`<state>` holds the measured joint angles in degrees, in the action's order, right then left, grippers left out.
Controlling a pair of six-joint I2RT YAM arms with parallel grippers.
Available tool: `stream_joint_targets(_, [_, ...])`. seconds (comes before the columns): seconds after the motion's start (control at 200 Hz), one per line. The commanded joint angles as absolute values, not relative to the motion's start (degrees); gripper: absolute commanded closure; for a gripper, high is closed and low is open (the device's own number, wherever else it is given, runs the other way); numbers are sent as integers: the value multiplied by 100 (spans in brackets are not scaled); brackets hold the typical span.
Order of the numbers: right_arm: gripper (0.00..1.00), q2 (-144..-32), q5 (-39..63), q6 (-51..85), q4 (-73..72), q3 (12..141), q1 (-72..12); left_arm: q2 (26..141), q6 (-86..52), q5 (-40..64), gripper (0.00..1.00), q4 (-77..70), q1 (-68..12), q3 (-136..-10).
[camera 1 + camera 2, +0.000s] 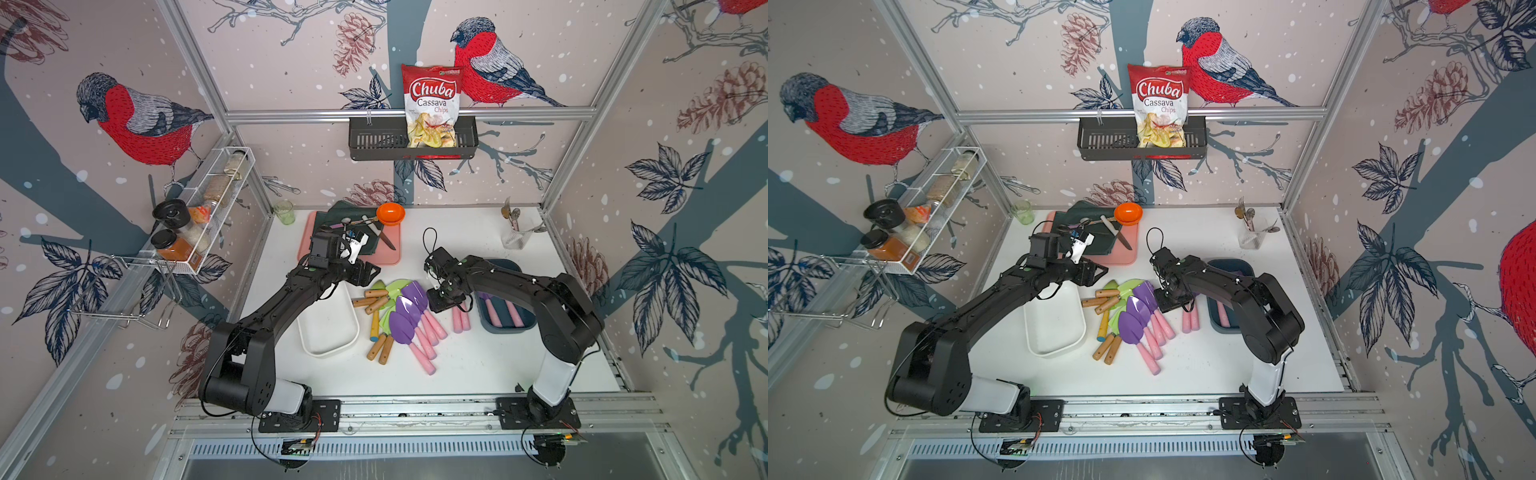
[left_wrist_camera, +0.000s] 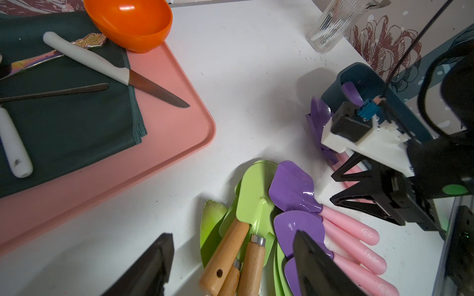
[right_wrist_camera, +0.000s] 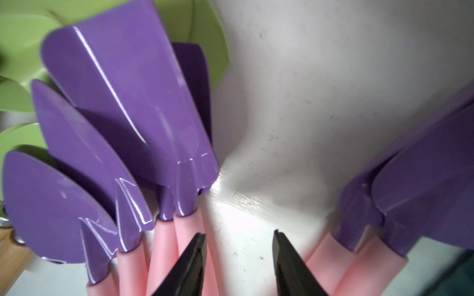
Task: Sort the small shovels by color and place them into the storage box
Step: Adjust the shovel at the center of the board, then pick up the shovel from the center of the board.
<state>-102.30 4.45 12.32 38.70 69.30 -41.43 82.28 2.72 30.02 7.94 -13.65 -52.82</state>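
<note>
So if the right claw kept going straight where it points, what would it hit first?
Probably bare white table, in the gap between two clusters of purple shovels; one fingertip may graze a pink handle first. Depth is unclear.

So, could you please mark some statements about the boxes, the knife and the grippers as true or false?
1. The white box holds no shovels. True.
2. The blue box is empty. False: pink-handled shovels lie inside it.
3. The right gripper holds a purple shovel. False: it is open, with nothing in it.
4. The left gripper is open. True.
5. The knife lies in the white box. False: it rests on the pink tray and the dark cloth.
</note>
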Motion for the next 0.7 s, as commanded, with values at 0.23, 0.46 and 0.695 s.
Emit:
stream_joint_targets(0.23, [52, -9937, 589, 1713, 3657, 6457, -4481, 8253, 149, 3133, 23, 637, -1353, -5276])
stream_joint_targets(0.46, [56, -9977, 528, 1711, 3493, 6190, -4467, 8267, 132, 3139, 23, 630, -1353, -5274])
stream_joint_targets(0.695, [59, -10001, 479, 1709, 3333, 5979, -4382, 8310, 123, 3151, 23, 628, -1353, -5324])
